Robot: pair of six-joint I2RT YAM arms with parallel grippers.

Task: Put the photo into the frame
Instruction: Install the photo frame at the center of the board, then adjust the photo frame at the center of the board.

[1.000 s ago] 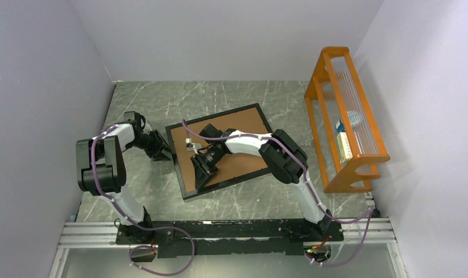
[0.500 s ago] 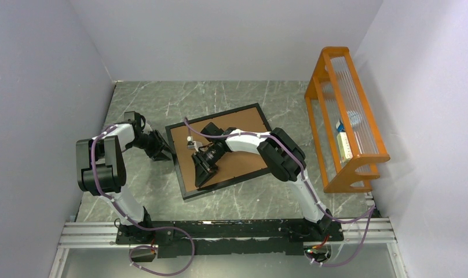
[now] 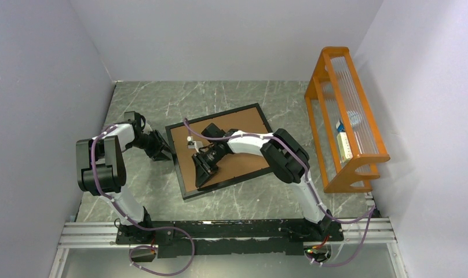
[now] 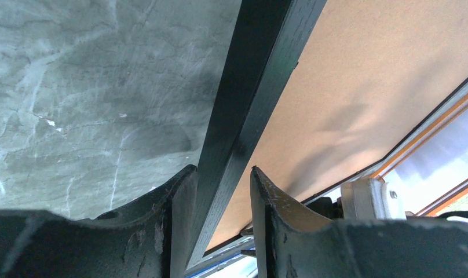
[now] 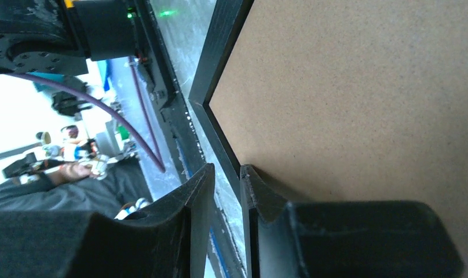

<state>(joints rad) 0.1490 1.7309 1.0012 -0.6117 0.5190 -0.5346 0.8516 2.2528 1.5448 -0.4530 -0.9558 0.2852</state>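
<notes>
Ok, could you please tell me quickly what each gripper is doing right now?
Left gripper: closed on the black frame, at its edge.
Right gripper: part open and empty, a fingertip against the board by the frame's edge.

Matt black frame, grainy brown board

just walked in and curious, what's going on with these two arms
Both arms are working on the black frame. It sits on the table with its brown backing board facing up. The left gripper is closed on the frame's left rail. The right gripper holds nothing, with a fingertip at the rail's inner edge near a corner. No photo shows in any view.
</notes>
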